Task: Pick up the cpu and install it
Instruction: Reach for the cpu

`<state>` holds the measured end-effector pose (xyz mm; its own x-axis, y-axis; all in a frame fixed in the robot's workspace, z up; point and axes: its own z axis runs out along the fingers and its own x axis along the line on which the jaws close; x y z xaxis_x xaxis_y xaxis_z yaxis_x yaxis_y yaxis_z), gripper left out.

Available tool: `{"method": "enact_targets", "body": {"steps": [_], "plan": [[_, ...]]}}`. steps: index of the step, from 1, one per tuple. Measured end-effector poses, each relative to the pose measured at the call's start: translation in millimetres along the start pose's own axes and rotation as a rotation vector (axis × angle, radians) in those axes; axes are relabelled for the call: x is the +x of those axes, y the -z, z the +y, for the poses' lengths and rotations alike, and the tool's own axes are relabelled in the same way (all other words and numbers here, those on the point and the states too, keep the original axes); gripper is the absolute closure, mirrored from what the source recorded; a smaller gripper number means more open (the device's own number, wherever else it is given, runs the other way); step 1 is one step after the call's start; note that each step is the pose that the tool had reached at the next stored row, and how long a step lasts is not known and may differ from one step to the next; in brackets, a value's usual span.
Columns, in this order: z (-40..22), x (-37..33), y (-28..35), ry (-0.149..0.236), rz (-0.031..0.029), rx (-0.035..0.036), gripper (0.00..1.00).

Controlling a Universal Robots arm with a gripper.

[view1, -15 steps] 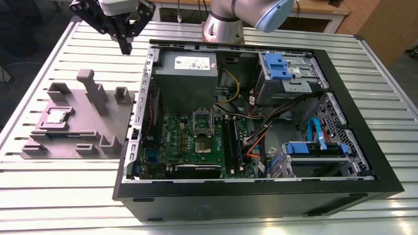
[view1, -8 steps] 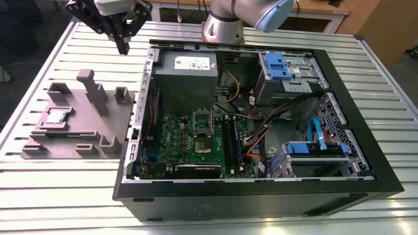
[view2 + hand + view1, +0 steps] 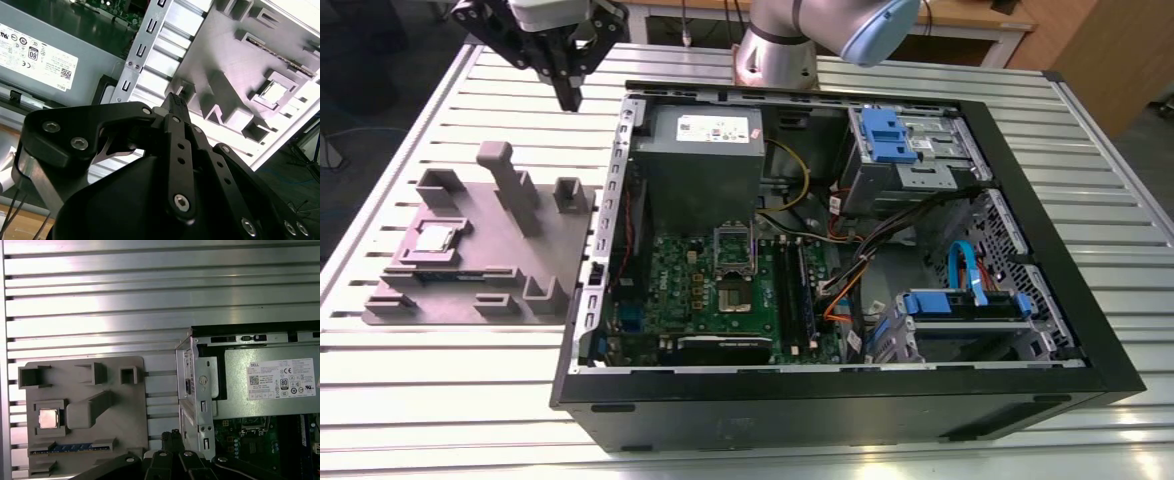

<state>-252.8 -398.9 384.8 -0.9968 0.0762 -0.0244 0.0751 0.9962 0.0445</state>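
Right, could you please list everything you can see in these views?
cpu: one, silver-grey, seated in a recess of the fixture.
fixture: one, grey, on the table, at the exterior view's left of the case.
computer case: one, black, open, lying on the table.
motherboard: one, green, inside the case.
power supply: one, grey, inside the case.
drive bays: two, blue-fronted, at the case's exterior-view right.
table: one, silver, slatted.
arm: one, silver and blue, beyond the case.
tool: one, black, shut, empty, above the table near the fixture.
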Motion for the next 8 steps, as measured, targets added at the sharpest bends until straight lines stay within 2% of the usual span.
{"method": "enact_targets", "body": {"steps": [8], "plan": [[-0.2, 2.3, 0.1, 0.0, 0.0001, 0.0001, 0.89]]}}
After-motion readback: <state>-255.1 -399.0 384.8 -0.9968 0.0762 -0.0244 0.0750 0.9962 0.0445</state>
